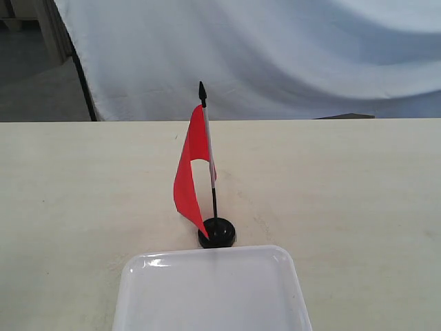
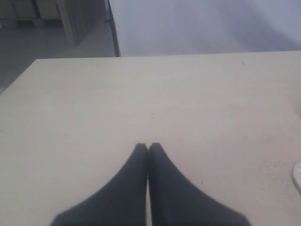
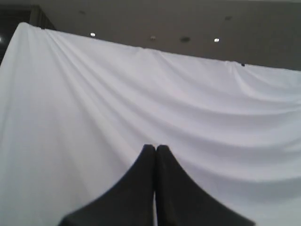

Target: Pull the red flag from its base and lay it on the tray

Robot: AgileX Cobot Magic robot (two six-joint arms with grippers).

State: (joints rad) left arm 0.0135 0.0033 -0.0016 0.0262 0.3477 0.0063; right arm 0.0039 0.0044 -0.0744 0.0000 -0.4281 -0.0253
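The red flag [image 1: 190,172] stands upright on its thin black stick, which is seated in the small round black base [image 1: 217,233] at the middle of the table. Right in front of the base lies the glossy white tray [image 1: 207,293], whose far rim nearly touches the base. Neither arm shows in the exterior view. My left gripper [image 2: 148,147] is shut with nothing in it, above bare tabletop; a sliver of the tray's rim [image 2: 297,175] shows at that view's edge. My right gripper [image 3: 155,148] is shut and empty, facing the white cloth backdrop.
The pale wooden table [image 1: 358,200] stretches wide on both sides of the flag. A white cloth backdrop [image 1: 275,48] hangs behind the table's far edge. Floor and furniture lie beyond the table's back left corner [image 2: 37,60].
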